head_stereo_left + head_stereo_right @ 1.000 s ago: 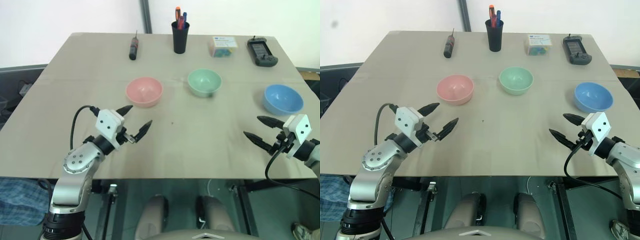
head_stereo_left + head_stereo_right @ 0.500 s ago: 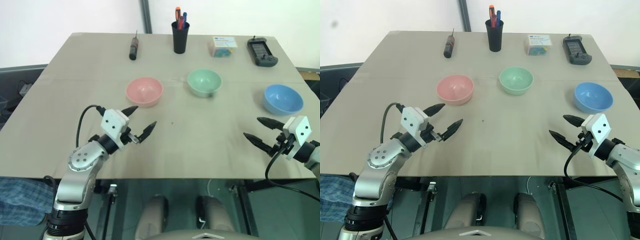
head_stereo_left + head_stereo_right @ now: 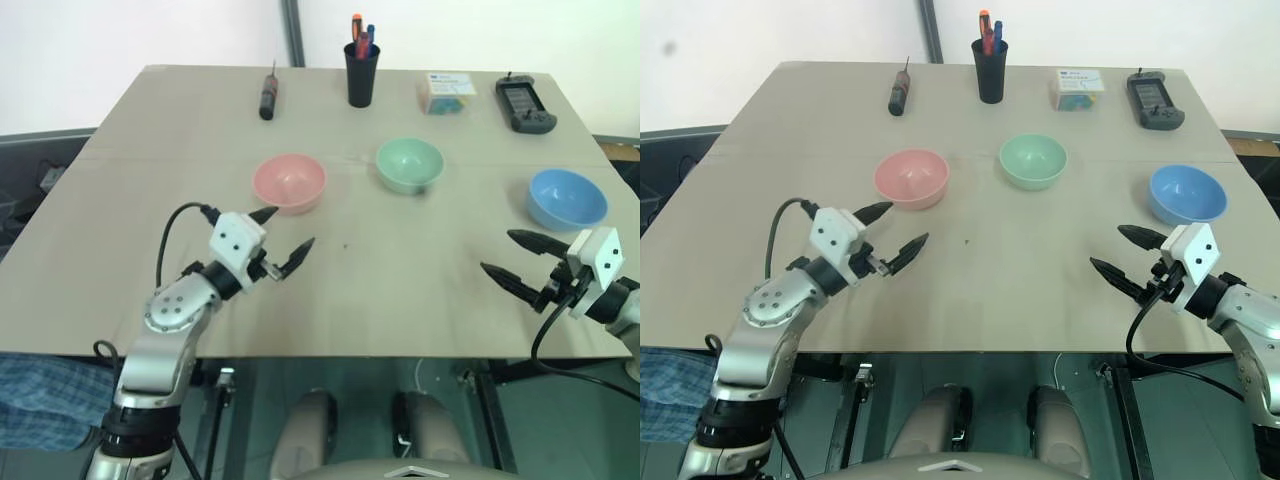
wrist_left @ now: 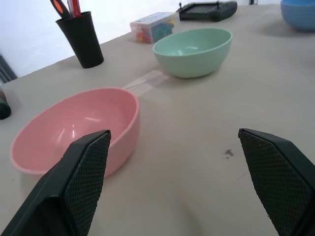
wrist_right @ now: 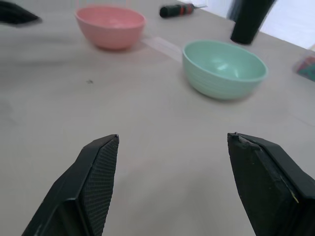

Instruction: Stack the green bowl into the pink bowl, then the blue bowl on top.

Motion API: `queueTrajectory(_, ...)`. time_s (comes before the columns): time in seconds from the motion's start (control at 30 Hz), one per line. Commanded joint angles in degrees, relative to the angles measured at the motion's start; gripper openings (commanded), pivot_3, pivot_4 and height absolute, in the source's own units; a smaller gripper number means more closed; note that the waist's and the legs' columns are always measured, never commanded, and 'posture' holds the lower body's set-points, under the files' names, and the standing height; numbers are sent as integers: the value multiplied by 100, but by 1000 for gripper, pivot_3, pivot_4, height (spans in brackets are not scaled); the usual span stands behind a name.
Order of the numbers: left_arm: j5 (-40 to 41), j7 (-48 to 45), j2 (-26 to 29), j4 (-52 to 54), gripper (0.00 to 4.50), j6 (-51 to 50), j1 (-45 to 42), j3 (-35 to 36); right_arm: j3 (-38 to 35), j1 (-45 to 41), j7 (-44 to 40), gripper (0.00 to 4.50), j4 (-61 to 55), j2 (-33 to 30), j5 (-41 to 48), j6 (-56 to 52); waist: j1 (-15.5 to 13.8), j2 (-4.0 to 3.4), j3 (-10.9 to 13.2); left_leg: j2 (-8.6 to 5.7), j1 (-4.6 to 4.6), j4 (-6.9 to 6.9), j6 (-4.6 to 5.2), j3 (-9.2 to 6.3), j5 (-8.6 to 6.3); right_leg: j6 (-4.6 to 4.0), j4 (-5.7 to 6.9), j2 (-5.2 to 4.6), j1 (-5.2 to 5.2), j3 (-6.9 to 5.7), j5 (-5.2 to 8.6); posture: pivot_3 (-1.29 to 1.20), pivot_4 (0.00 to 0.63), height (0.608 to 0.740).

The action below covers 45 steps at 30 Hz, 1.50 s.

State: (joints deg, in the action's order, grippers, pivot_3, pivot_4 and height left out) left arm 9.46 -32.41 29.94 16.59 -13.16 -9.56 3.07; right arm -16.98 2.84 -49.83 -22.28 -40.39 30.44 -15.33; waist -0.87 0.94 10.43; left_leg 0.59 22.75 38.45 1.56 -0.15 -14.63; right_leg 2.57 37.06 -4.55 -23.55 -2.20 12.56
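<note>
Three bowls stand upright and apart on the tan table (image 3: 400,280). The pink bowl (image 3: 288,182) sits left of centre, the green bowl (image 3: 409,164) to its right, and the blue bowl (image 3: 566,197) near the table's right edge. My left gripper (image 3: 281,240) is open and empty, just on the near side of the pink bowl, pointing toward the table's middle. My right gripper (image 3: 518,260) is open and empty too, on the near side of the blue bowl, pointing left. The left wrist view has the pink bowl (image 4: 74,128) close and the green bowl (image 4: 193,50) beyond it.
Along the far edge lie a screwdriver (image 3: 267,92), a black cup of pens (image 3: 361,70), a small box (image 3: 447,92) and a black handheld device (image 3: 524,104). A strip of clear tape (image 4: 145,81) lies between the pink and green bowls.
My left gripper has moved a little forward toward the pink bowl. My right gripper has shifted slightly left. The bowls have not moved.
</note>
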Motion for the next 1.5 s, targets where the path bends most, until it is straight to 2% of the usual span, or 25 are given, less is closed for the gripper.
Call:
queueTrajectory(0.03,-488,217,147,-181,4387,44,-355,-127,-198,-36,-94,3696,-685,-101,642,-270,3,0,0,0,0,0,0,-1,0,0,0,1,0,0,0,0,150,740)
queueTrajectory(0.33,-1500,247,286,-1397,4387,462,-1342,-809,-98,-306,177,3696,-1143,-191,1020,-692,0,1,0,0,1,0,0,1,0,0,-1,-1,0,-1,0,0,150,740)
queueTrajectory(0.83,-1994,-720,433,-3696,4387,1180,-2750,-1549,-163,-290,330,3696,-1269,-210,968,-665,-9,3,-1,-2,6,1,0,2,0,1,-2,-1,-1,-4,0,0,150,740)
queueTrajectory(0.93,-1932,-1028,396,-3981,3540,1257,-2998,-1597,-201,-260,351,3696,-1265,-238,994,-715,4,3,-1,-4,9,2,0,5,0,1,-3,-3,-1,-7,0,0,150,740)
queueTrajectory(1.03,-1926,-1171,338,-4205,2119,1285,-3217,-1597,-239,-197,322,3696,-1231,-247,984,-687,7,4,0,-3,10,2,0,4,0,2,-3,-2,-1,-6,0,0,150,740)
queueTrajectory(1.2,-1957,-1292,335,-4375,12,1412,-3372,-1620,-255,-160,336,3696,-1217,-234,963,-645,7,4,0,-2,9,2,0,4,0,2,-2,-1,-2,-7,0,0,150,740)
queueTrajectory(1.4,-1809,-1881,468,-3867,12,2120,-3299,-1726,-241,-104,320,3696,-1225,-245,1006,-688,4,6,1,-2,12,2,0,3,0,2,-2,-2,-2,-8,0,0,150,740)
queueTrajectory(1.5,-1453,-2743,546,-3167,12,2423,-3125,-1930,-193,-156,277,3696,-1159,-259,995,-673,7,5,1,-2,12,2,0,4,0,1,-3,-2,-2,-7,0,0,150,740)
